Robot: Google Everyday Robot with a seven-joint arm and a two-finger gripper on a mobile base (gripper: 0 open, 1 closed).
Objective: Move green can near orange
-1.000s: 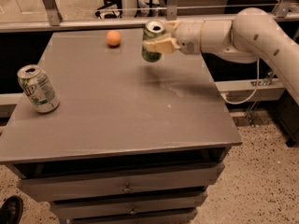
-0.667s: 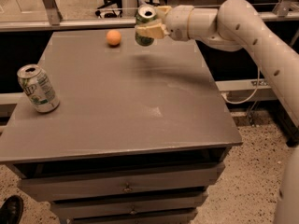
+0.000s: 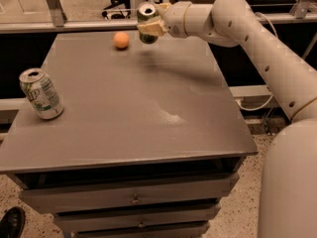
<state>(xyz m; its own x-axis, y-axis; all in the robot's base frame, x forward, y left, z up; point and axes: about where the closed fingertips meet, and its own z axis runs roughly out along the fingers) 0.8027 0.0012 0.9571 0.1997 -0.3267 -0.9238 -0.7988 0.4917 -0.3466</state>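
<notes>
Hovering over the table's (image 3: 148,123) far edge, the green can (image 3: 147,15) was clasped by the hand (image 3: 150,28); upright lowering beside the orange (image 3: 121,39) was advised.

There are two cans: one green can (image 3: 147,14) and one white-and-green can (image 3: 41,94). There is one orange (image 3: 121,40), one table (image 3: 148,113) and one gripper (image 3: 150,29), at the top middle of the frame.
</notes>
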